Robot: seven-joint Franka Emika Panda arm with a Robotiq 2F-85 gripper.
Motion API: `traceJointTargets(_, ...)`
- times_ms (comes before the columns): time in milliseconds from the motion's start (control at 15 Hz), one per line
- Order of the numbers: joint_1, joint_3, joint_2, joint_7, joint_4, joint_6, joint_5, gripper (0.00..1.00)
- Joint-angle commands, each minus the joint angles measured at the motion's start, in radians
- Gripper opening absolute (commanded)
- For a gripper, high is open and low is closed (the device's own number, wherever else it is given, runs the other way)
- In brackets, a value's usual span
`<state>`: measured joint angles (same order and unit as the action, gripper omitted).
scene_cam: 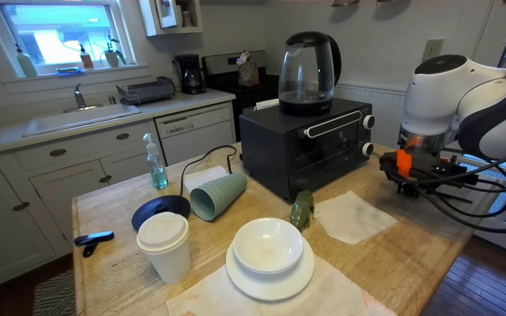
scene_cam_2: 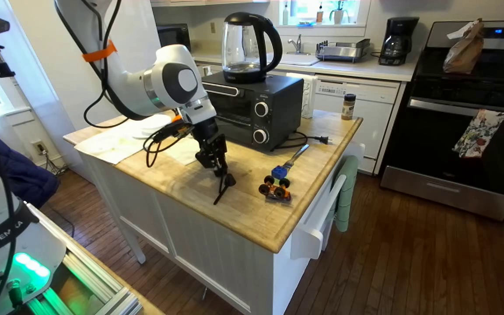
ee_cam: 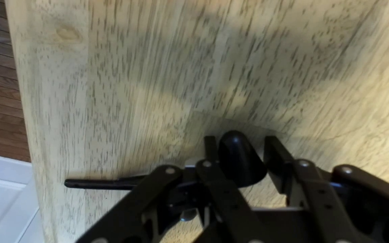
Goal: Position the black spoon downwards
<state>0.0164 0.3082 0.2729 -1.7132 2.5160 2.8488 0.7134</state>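
Observation:
The black spoon [ee_cam: 240, 162] lies on the wooden table, seen in the wrist view. Its rounded bowl sits between my two fingers, and its long thin handle [ee_cam: 93, 184] runs left toward the table edge. My gripper [ee_cam: 240, 143] is open around the bowl. The left finger is close against the bowl; a gap shows by the right fingertip. The fingers hide where the handle meets the bowl. In an exterior view my gripper [scene_cam_2: 222, 170] points down at the spoon [scene_cam_2: 219, 195], near the front of the table. In another my gripper [scene_cam: 411, 189] hides most of the spoon.
Near the spoon are a toy car [scene_cam_2: 275, 189], a blue block [scene_cam_2: 279, 172] and a fork [scene_cam_2: 298, 154]. A black toaster oven [scene_cam: 305, 145] carries a glass kettle [scene_cam: 308, 74]. A white bowl [scene_cam: 268, 245] on a plate, a paper cup [scene_cam: 165, 254] and a green cup [scene_cam: 218, 195] stand farther off.

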Motion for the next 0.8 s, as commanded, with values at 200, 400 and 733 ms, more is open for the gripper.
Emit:
traceJointTargets(200, 0.041, -0.011, -0.007, 0.181, 0.04, 0.067, -0.206, 0.27)
traceJointTargets(400, 0.033, -0.005, -0.009, 0.258, 0.042, 0.067, -0.303, 0.27)
traceJointTargets(733, 0.065, -0.039, -0.022, 0.403, 0.049, 0.063, -0.514, 0.24)
